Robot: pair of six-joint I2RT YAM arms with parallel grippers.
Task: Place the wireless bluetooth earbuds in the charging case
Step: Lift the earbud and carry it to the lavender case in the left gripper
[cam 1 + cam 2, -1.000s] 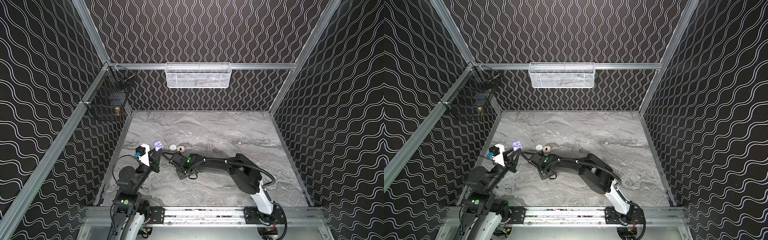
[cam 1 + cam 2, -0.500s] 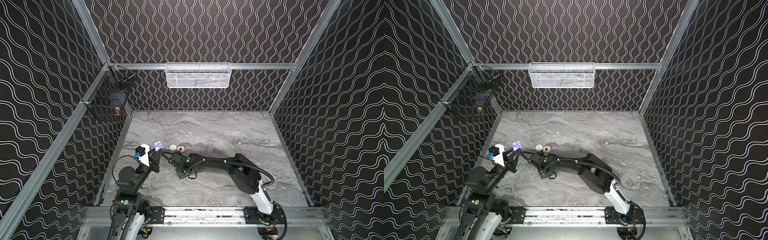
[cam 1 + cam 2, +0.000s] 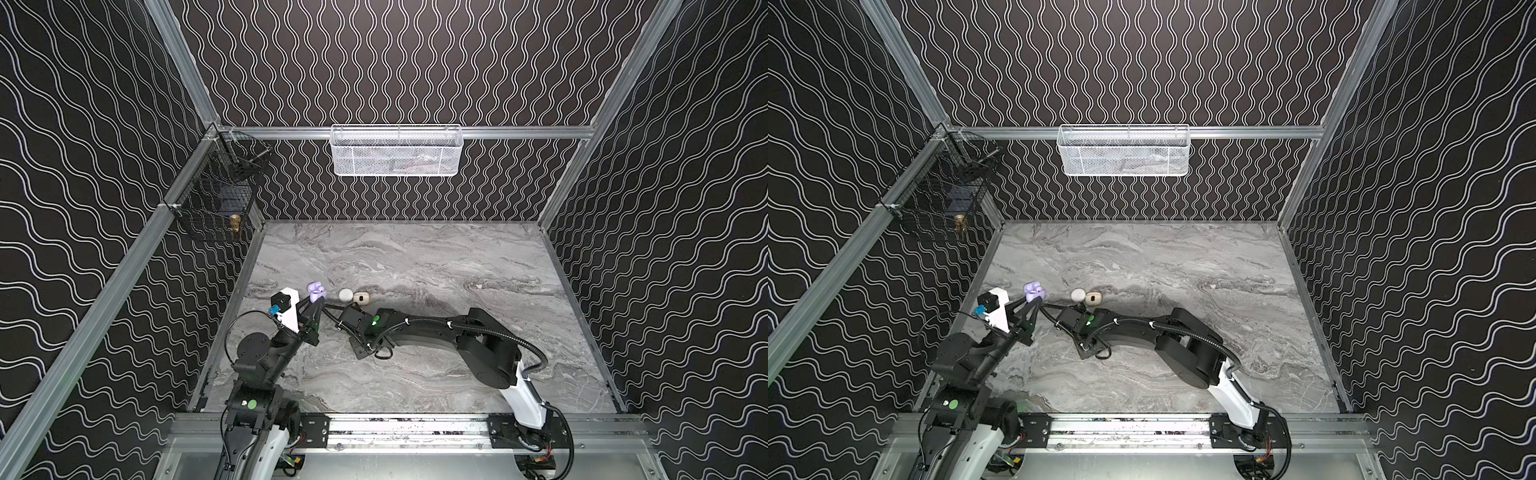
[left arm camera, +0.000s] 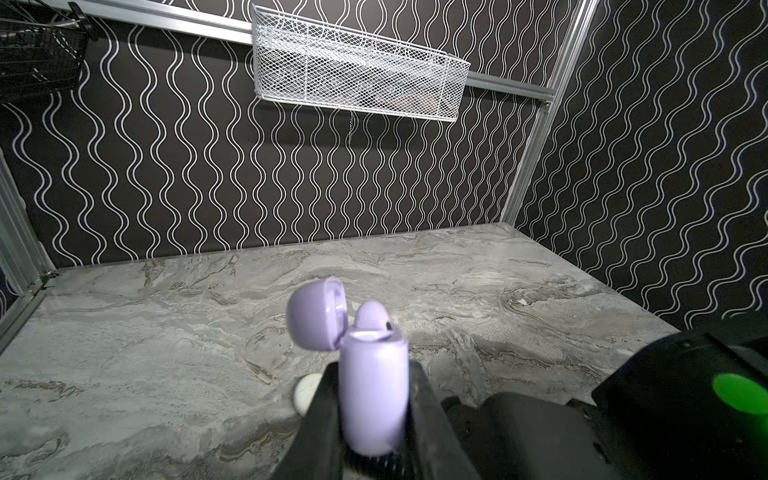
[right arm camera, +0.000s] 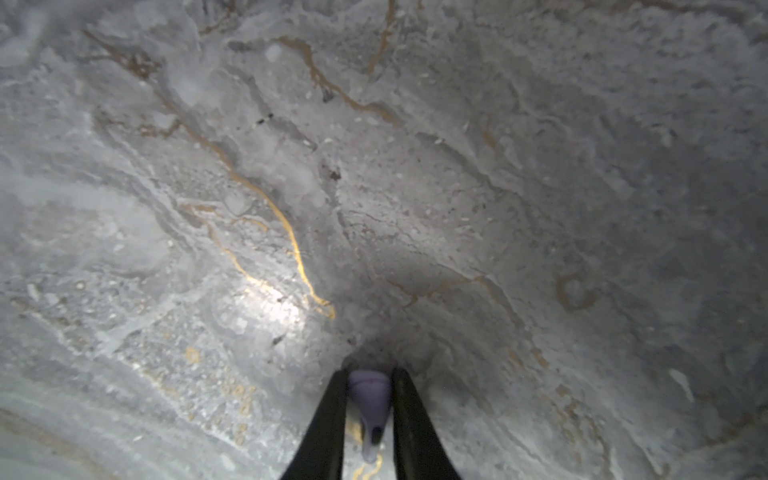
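Holding the lavender charging case [image 4: 372, 395]: left jaws, clenched on both sides of its body, lid end pointing away from the wrist.
Lid [image 4: 316, 318]: flipped open, tipped back to one side.
Seated earbud [image 4: 370, 316]: lavender, poking up out of the open case.
Right jaws: pinched tight on the loose earbud [image 5: 370, 399], lavender too, its stem running back toward the wrist camera.
Loose earbud's place: between the right jaws, low over the grey marble tabletop [image 3: 415, 257]; touching it or not, cannot tell.
In a top view: lavender charging case near the tabletop's left edge, right jaws reaching in just beside it, loose earbud hidden there.
White case [image 3: 345, 294]: closed, on the tabletop, side by side with the beige case [image 3: 361, 297], both just beyond the right arm's wrist.
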